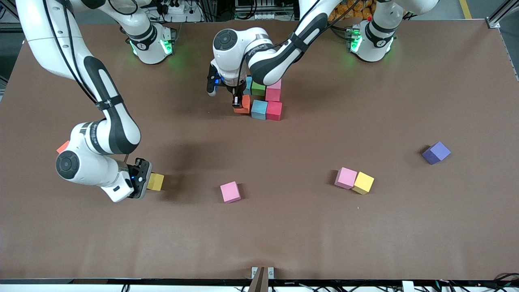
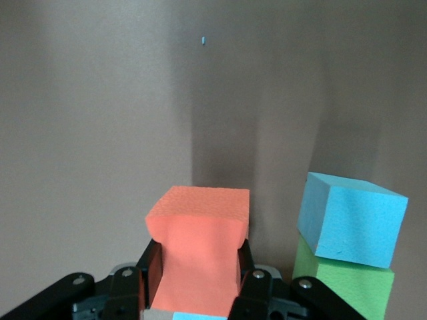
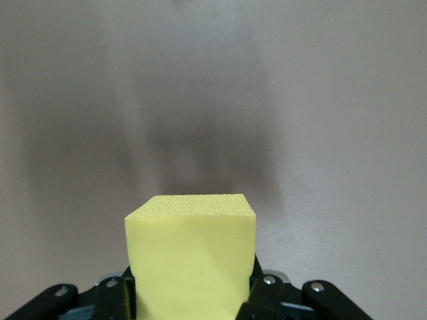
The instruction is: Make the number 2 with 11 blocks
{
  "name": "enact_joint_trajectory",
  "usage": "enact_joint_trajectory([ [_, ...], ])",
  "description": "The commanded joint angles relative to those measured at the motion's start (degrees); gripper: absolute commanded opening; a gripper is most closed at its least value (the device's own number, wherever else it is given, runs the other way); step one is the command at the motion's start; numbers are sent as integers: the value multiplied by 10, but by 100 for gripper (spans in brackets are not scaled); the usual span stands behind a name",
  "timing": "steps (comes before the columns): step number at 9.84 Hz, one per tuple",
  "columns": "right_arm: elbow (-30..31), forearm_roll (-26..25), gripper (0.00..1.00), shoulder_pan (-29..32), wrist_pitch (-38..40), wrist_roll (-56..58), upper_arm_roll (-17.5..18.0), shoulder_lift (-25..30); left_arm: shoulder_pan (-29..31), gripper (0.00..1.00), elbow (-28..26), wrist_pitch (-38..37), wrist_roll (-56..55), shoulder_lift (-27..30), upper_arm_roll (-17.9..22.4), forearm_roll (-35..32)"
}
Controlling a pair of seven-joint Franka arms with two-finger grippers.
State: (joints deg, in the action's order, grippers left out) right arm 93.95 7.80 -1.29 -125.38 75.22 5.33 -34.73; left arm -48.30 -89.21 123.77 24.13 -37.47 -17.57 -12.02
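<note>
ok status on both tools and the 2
Left tool shut on orange foam cube at the part-built cluster. Right tool shut on yellow foam cube. Nothing blocking.

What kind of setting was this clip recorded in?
Probably a robotics lab bench: two arms bolted along a brown-covered table, cabling and a power strip past the table edge, and foam cubes such as the purple cube as practice props.

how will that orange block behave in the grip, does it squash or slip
The orange block looks soft: in the left wrist view its sides pinch inward where the left gripper is shut on it, so it probably squashes and springs back. Its grainy matte foam surface likely resists slipping. Being foam, it is probably light for its size, and its flat faces should keep it from rolling.
</note>
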Motion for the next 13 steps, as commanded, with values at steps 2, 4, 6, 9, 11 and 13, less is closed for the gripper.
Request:
enact_joint_trajectory([
  [2,-8,11,0,1,11,-30,-1,5,-14,15,17,-6,0,-16,6,-25],
  [4,-9,11,0,-4,31,-85,1,14,-14,15,16,-6,0,-21,6,-27],
  [6,-9,11,0,-27,46,-150,1,27,-15,15,16,-6,0,-27,6,-32],
  [9,-9,10,0,-56,70,-236,1,50,-20,15,17,-6,-1,-33,6,-35],
  [11,-9,10,1,-68,102,-326,1,64,-21,15,16,-6,-5,-35,6,-36],
  [13,-8,10,1,-79,123,-413,0,78,-21,15,16,-6,-5,-38,6,-37],
])
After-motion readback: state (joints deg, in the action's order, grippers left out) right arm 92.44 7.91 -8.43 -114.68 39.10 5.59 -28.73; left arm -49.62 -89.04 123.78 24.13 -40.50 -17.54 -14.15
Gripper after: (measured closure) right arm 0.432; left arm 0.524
